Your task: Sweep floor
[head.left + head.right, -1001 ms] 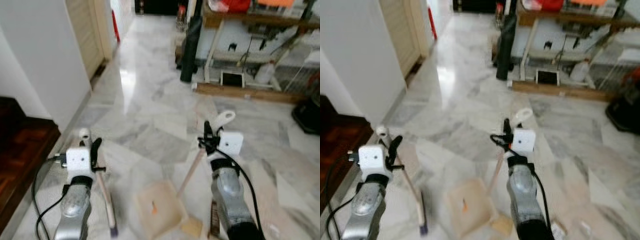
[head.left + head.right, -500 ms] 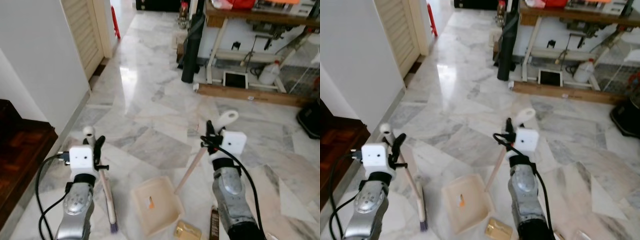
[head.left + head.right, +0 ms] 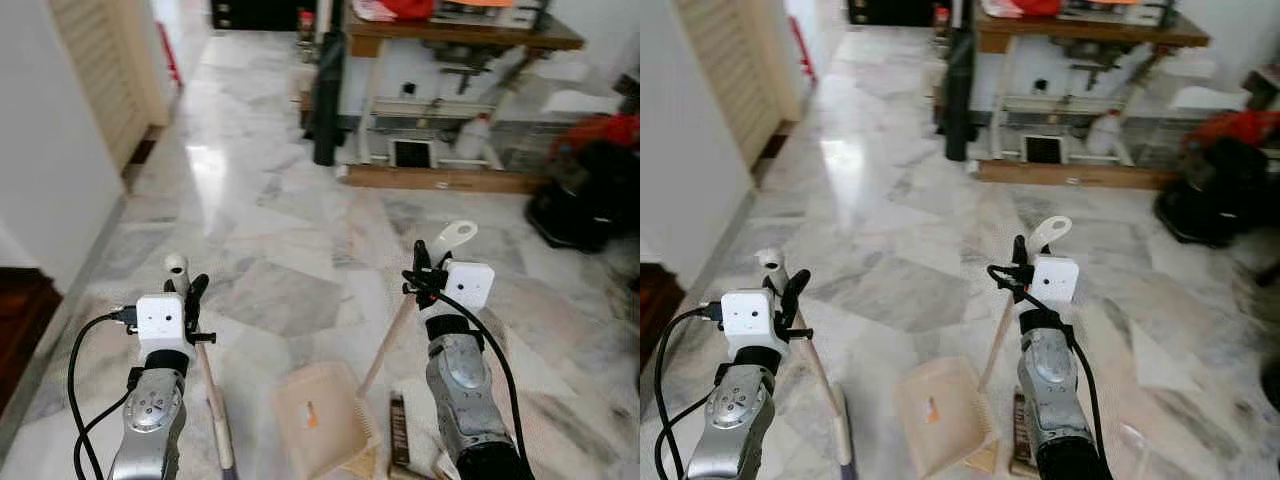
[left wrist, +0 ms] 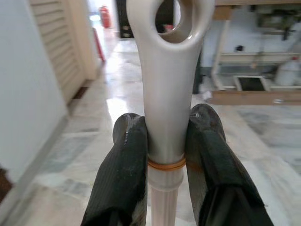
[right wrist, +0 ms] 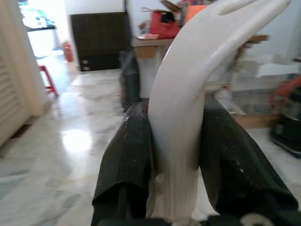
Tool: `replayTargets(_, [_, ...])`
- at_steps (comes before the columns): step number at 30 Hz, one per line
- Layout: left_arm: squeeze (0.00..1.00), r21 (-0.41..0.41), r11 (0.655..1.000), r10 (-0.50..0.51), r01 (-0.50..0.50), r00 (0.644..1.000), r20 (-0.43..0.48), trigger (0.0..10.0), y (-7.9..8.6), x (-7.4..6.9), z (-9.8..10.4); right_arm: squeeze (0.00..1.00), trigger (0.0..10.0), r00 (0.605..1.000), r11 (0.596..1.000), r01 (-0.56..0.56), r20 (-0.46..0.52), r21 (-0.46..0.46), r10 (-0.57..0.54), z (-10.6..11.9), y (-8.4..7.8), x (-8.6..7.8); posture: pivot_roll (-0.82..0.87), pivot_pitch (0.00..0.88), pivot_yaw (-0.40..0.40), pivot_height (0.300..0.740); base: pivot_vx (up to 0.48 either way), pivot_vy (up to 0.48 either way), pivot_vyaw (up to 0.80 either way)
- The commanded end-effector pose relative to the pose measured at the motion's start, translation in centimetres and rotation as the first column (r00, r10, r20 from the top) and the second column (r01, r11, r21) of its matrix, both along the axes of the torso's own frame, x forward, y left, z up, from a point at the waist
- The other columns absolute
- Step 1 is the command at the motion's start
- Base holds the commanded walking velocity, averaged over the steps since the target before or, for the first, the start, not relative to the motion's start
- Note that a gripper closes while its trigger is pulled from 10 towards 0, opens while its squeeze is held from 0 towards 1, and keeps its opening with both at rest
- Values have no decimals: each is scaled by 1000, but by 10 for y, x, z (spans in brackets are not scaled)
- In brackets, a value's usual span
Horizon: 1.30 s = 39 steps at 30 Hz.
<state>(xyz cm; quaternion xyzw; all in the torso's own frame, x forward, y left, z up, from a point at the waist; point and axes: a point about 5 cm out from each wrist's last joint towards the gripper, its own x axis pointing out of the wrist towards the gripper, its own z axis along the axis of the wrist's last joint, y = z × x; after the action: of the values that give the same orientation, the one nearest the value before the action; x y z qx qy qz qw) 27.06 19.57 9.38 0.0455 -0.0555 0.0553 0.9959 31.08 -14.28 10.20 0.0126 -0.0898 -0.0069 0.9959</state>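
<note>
left eye view: the left claw (image 3: 188,300) is clamped on the broom handle (image 3: 208,385), whose bristle end lies on the marble floor (image 3: 270,240) just beside the dustpan (image 3: 318,420). the right claw (image 3: 419,278) is clamped on the dustpan handle (image 3: 392,335), which slopes down to the pan. an orange scrap (image 3: 312,421) lies in the dustpan. a dark flat strip (image 3: 398,445) lies on the floor beside the dustpan, toward the right arm. beyond the dustpan stands a cluttered tabletop (image 3: 455,30) with a black vacuum cleaner near it.

right eye view: same scene; the louvred door (image 3: 735,80) stands well apart from the dustpan, on the left arm's side.

left wrist view: both fingers (image 4: 124,174) press the pale handle just below its hanging loop (image 4: 176,19); an orange band (image 4: 164,164) rings the handle between them. this contact is not so plain from the head.

right wrist view: both fingers (image 5: 127,155) grip the curved white handle end (image 5: 188,94).

against the frame half a second ago: the whole view has swung toward the right arm's side; the dark wooden step beside the left arm has mostly left the picture, and the black vacuum cleaner is now in full sight. both grips are unchanged.
</note>
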Motion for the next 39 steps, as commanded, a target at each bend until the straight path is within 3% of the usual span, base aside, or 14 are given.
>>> replayTargets(1, [0,-3,1000,-9,9,999,36,10000,-1,1,9,0,10000,1000,1000,2,19,9,-2,5,0,1,88,74,-42,740,0,0,-788])
replayTargets(9, [0,-7,1000,-10,10,999,35,10000,-1,2,9,0,10000,1000,1000,1,16,8,-2,4,1,1,90,74,-42,740,0,0,-787])
replayTargets(20, [0,-10,1000,-11,11,999,35,10000,0,2,9,0,10000,1000,1000,2,16,7,-2,4,1,1,91,74,-41,740,0,415,-783])
replayTargets(39, [0,-4,1000,-12,12,999,37,10000,0,2,10,0,10000,1000,1000,16,16,3,-16,5,-1,1,93,72,-39,740,0,0,-784])
